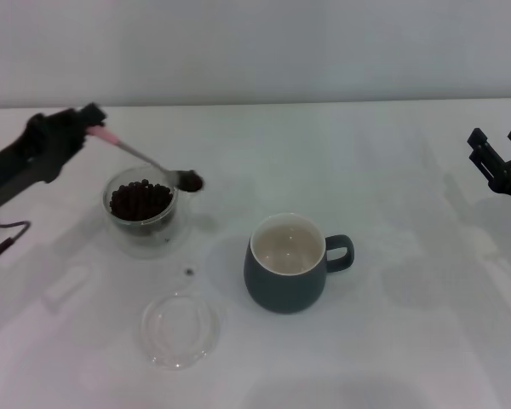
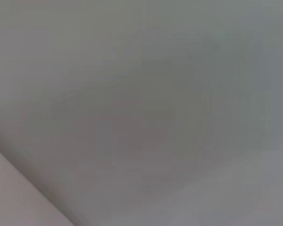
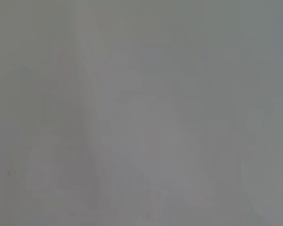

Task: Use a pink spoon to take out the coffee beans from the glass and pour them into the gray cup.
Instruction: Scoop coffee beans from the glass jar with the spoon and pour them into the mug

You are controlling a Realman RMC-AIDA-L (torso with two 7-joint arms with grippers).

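White tabletop [image 1: 392,170], pale wall behind. Pink spoon [image 1: 145,159] slants down from left gripper [image 1: 92,122], which is clamped on its handle; bowl holds coffee beans [image 1: 192,181], just past the glass's rim on the gray cup's side. Glass [image 1: 141,210] full of beans. One stray bean [image 1: 188,273] on table. Gray cup [image 1: 289,262] right of glass, apart, nothing visible inside. Clear dish [image 1: 180,329] nearer the robot. Right gripper [image 1: 496,149] at far right, fingers apart. Wrist views show nothing legible.
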